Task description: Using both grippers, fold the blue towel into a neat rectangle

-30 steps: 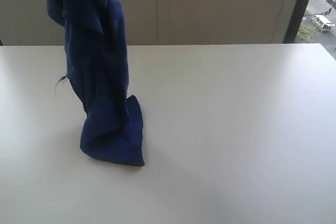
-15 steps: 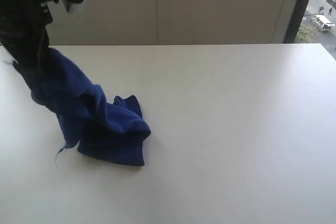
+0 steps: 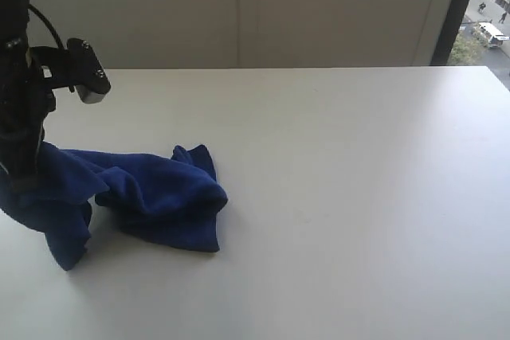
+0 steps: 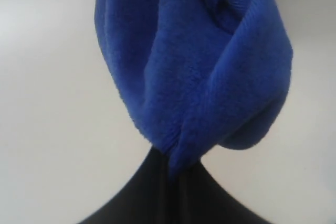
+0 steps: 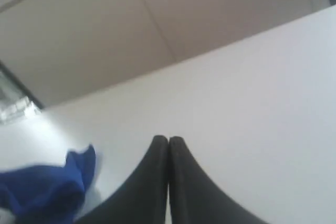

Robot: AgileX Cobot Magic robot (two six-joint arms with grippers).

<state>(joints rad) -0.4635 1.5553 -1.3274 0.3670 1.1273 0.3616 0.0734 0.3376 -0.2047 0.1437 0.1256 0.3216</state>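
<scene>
The blue towel [image 3: 151, 197] lies crumpled in a bunch on the left half of the white table [image 3: 358, 197]. My left gripper [image 3: 20, 169] stands at the far left edge, shut on one end of the towel [image 4: 199, 72], and the cloth bulges out right in front of its black tips [image 4: 173, 163]. A loose end [image 3: 70, 244] hangs down below the grip. My right gripper [image 5: 168, 140] is out of the exterior view; its wrist view shows it shut and empty above the table, with the towel [image 5: 44, 190] off to one side.
A pale wall panel [image 3: 239, 5] runs behind the table's far edge. A dark window frame [image 3: 454, 13] with a street outside is at the upper right.
My left arm has come down and to the left with the towel. The cloth that hung tall from above now lies slumped low across the table.
</scene>
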